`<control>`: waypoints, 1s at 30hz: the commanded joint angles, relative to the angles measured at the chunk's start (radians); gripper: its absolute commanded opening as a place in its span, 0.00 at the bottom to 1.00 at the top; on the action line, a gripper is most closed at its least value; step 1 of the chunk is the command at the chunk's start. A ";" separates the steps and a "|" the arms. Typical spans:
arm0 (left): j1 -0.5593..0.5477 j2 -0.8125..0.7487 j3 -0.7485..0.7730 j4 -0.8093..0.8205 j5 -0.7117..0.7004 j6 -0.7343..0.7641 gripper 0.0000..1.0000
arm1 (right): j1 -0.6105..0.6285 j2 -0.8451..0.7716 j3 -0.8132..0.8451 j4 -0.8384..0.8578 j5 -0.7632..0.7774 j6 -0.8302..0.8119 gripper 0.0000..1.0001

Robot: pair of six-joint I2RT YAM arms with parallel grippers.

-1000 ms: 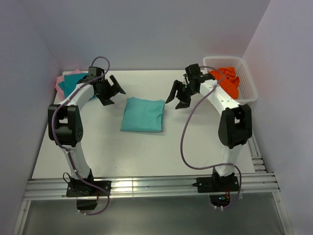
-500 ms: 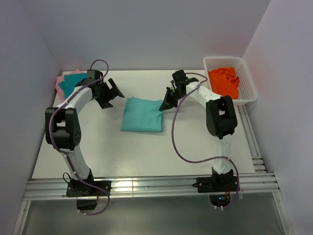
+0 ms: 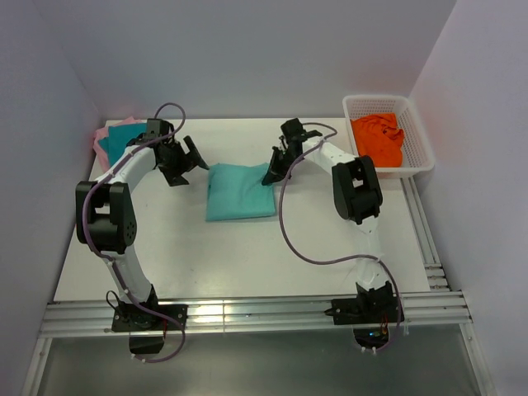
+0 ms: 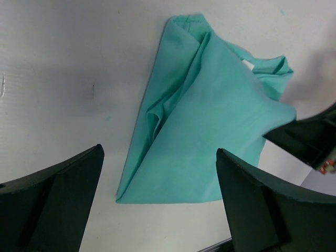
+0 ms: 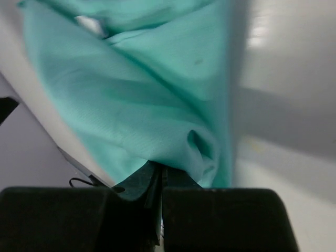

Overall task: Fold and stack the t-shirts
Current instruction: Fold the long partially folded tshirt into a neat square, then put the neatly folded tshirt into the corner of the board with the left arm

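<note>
Broadly, the white table (image 3: 247, 256) fills the middle of the top view, with the two arms reaching up from its lower edge.

The light mint-green t-shirt (image 3: 239, 191) lies folded into a rough rectangle at the centre of the table, its upper right corner drawn up toward the right of the frame. In the left wrist view the same shirt (image 4: 210, 131) shows a loose fold along its left side and a rumpled edge at the upper right.

A white plastic basket (image 3: 375, 98) sits at the upper right of the top view, holding a crumpled orange cloth (image 3: 378, 136).

At the upper left, against the wall, the darker teal t-shirt (image 3: 122, 139) lies on top of the pink t-shirt (image 3: 100, 134), of which only an edge shows.

The right gripper (image 3: 271, 172) sits at the mint shirt's upper right corner. Its wrist view shows the jaws pressed together on a bunched fold of the mint cloth (image 5: 136, 94), right at the gripper (image 5: 160, 176).

The left gripper (image 3: 190, 165) hangs just beside the shirt's upper left edge, its jaws spread wide and holding nothing. From its own camera the spread fingers (image 4: 52, 184) frame the shirt below, and the right gripper (image 4: 310, 139) shows dark at the right edge.
</note>
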 commanded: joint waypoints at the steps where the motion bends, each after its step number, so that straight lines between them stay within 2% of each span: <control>1: 0.001 -0.042 0.032 -0.037 -0.001 0.041 0.94 | -0.037 0.067 0.024 0.015 0.022 -0.015 0.00; 7: 0.001 -0.035 0.020 -0.040 0.054 0.035 0.94 | -0.071 0.173 0.109 0.061 -0.047 0.002 0.00; 13: 0.000 -0.026 -0.014 0.011 0.075 0.052 0.94 | -0.082 0.144 0.257 0.079 -0.186 0.004 0.00; 15: -0.006 -0.027 -0.046 0.038 0.069 0.046 0.94 | -0.082 0.123 0.328 0.082 -0.252 0.016 0.08; 18: -0.026 -0.038 -0.105 0.115 0.043 0.032 0.94 | -0.082 0.057 0.363 0.123 -0.315 0.053 0.37; 19: -0.032 -0.042 -0.122 0.152 0.030 0.029 0.94 | -0.082 0.010 0.362 0.140 -0.347 0.072 0.50; 21: -0.051 -0.042 -0.158 0.180 -0.001 0.015 0.95 | -0.082 -0.049 0.318 0.185 -0.369 0.088 0.57; 26: -0.074 -0.056 -0.256 0.310 -0.047 -0.037 0.95 | -0.082 -0.323 0.102 0.219 -0.367 0.070 0.58; 30: -0.094 -0.046 -0.313 0.432 -0.072 -0.104 0.95 | -0.082 -0.587 -0.210 0.214 -0.334 0.027 0.58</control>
